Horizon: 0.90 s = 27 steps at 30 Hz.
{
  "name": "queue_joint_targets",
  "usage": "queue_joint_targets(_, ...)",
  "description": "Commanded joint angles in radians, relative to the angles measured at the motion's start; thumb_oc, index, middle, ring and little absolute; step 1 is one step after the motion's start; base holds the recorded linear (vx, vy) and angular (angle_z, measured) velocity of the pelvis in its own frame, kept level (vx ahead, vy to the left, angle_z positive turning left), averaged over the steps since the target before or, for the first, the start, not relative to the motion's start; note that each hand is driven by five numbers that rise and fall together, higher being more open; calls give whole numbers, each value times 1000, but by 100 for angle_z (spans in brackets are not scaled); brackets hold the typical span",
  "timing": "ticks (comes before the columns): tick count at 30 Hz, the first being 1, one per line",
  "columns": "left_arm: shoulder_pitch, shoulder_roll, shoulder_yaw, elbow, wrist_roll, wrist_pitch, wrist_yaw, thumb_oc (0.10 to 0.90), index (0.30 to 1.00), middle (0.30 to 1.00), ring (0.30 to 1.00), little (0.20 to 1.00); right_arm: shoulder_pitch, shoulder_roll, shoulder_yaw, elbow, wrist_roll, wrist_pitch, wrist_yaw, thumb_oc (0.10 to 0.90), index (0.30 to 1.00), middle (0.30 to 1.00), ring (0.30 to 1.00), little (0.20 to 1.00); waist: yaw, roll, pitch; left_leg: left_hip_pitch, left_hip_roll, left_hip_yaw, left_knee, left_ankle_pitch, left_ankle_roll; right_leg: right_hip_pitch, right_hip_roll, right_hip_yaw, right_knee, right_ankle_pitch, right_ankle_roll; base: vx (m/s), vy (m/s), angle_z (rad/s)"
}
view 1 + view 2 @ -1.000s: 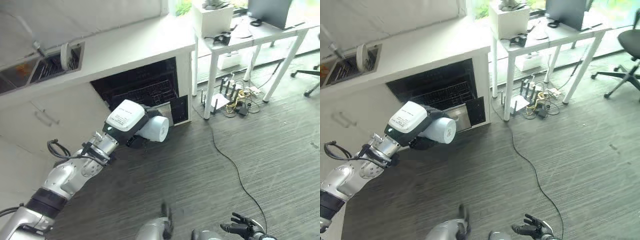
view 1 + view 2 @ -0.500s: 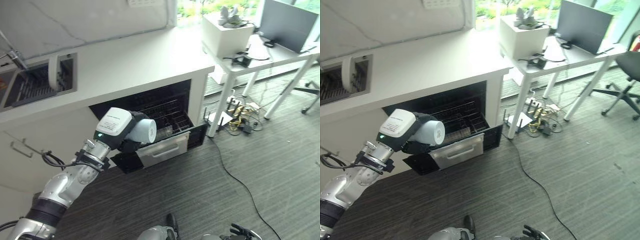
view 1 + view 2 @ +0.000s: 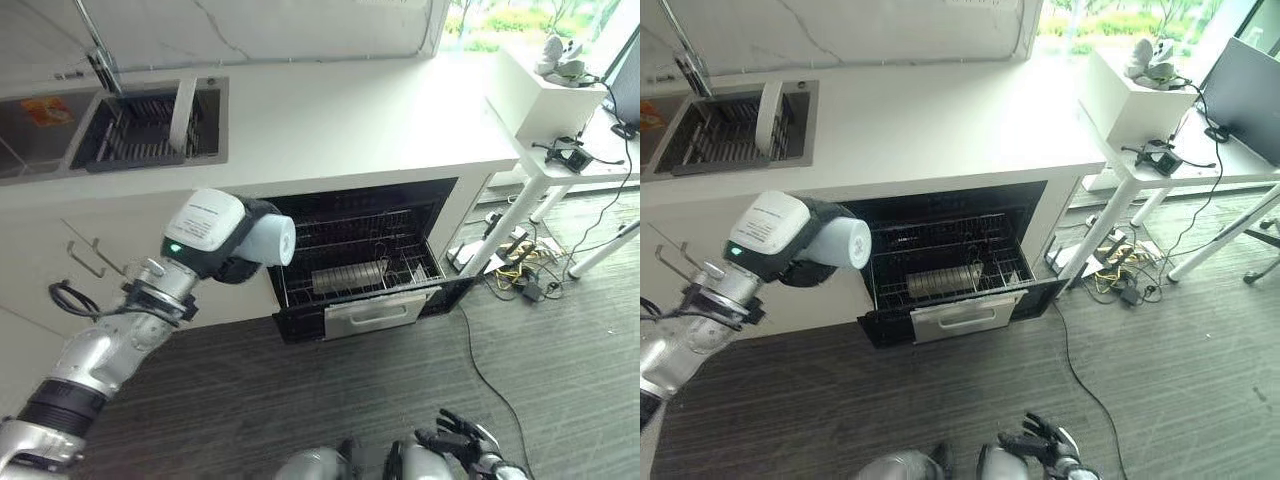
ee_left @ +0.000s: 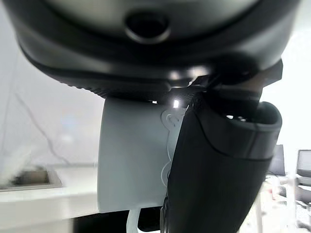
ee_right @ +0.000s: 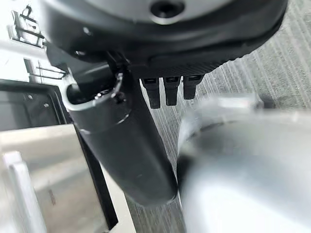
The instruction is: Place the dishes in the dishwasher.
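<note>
Left robot hand (image 3: 235,245) raised, cup (image 3: 272,241) now beside dishwasher (image 3: 365,262) opening.

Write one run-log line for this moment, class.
left hand: raised by dishwasher, holding pale cup | right hand: low, open, idle | rack: pulled out | plate: in sink rack

A white side table (image 3: 1160,165) stands right of the kitchen unit, bearing a white box (image 3: 1125,95) with a grey object on top and a small dark device (image 3: 1157,158) trailing a cable. Under it, loose cables and adapters (image 3: 1118,280) lie on the dark striped floor (image 3: 1200,380). A black cable (image 3: 1080,370) runs across that floor.
</note>
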Motion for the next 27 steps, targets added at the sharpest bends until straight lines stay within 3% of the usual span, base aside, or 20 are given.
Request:
queue_joint_targets(1, -64, 36, 144, -91, -41, -50, 89, 400, 300, 300, 300, 300, 32, -45, 26, 29, -43, -35, 58, 800, 900, 900, 900, 900, -12, 24, -56, 178, 19, 84, -290, -14, -65, 29, 32, -118, 78, 55, 28, 107, -312, 36)
queue_joint_targets(5, -32, 37, 156, -114, -67, -68, 61, 400, 300, 300, 300, 300, 38, -49, 33, 31, -11, -18, 59, 800, 900, 900, 900, 900, -7, 0, -82, 174, 51, 104, -290, -12, -88, 58, 48, -121, 78, 4, 35, 58, -273, 9)
queue_joint_targets(9, 13, 29, 182, -180, -70, -33, 34, 400, 300, 300, 300, 300, 43, -85, 28, 37, 8, -2, 60, 800, 900, 900, 900, 900, -3, -1, -102, 185, 88, 93, -290, 11, -123, 104, 91, -106, 78, -68, 4, 73, -250, 18)
queue_joint_targets(18, 42, 27, 214, -189, -86, -37, 35, 400, 300, 300, 300, 300, 37, -106, 25, 58, 3, -23, 116, 800, 900, 900, 900, 900, -9, 38, -111, 159, 159, 122, -290, 56, -178, 136, 112, -152, 78, -120, -33, 30, -94, 4)
queue_joint_targets(19, 45, 20, 219, -193, -95, -34, 33, 400, 300, 300, 300, 300, 34, -109, 27, 56, 28, -61, 117, 800, 900, 900, 900, 900, -8, 44, -111, 157, 163, 125, -290, 65, -185, 140, 111, -162, 78, -125, -38, 31, -6, 17)
queue_joint_targets(21, 45, 8, 217, -197, -96, -30, 35, 400, 300, 300, 300, 300, 30, -116, 18, 48, 87, -73, 111, 800, 900, 900, 900, 900, -11, 45, -109, 158, 169, 137, -290, 74, -189, 141, 107, -169, 78, -127, -41, 22, 34, 13)
queue_joint_targets(23, 40, -30, 207, -195, -123, -31, 42, 400, 300, 300, 300, 300, 41, -127, -36, 26, 145, -102, 77, 800, 900, 900, 900, 900, -43, 49, -107, 169, 210, 221, -290, 81, -196, 150, 84, -209, 78, -130, -37, 41, 125, 31)
queue_joint_targets(24, 35, -44, 200, -193, -152, -19, 37, 400, 300, 300, 300, 300, 48, -127, -56, 16, 167, -123, 60, 800, 900, 900, 900, 900, -53, 50, -102, 173, 215, 230, -290, 83, -197, 155, 83, -206, 78, -127, -35, 110, 156, 74)
queue_joint_targets(25, 35, -79, 184, -178, -254, -4, 29, 400, 300, 300, 300, 300, 63, -123, -87, -24, 247, -203, 50, 800, 900, 900, 900, 900, -70, 48, -100, 184, 214, 238, -290, 77, -191, 161, 82, -192, 78, -125, -33, 124, 119, 62)
queue_joint_targets(27, 55, -169, 171, -140, -423, -3, -5, 400, 300, 300, 300, 300, 108, -97, -124, -259, 301, -369, -105, 800, 900, 900, 900, 900, -104, 36, -100, 200, 198, 243, -290, 55, -174, 158, 82, -161, 78, -115, -23, 113, 55, -13)
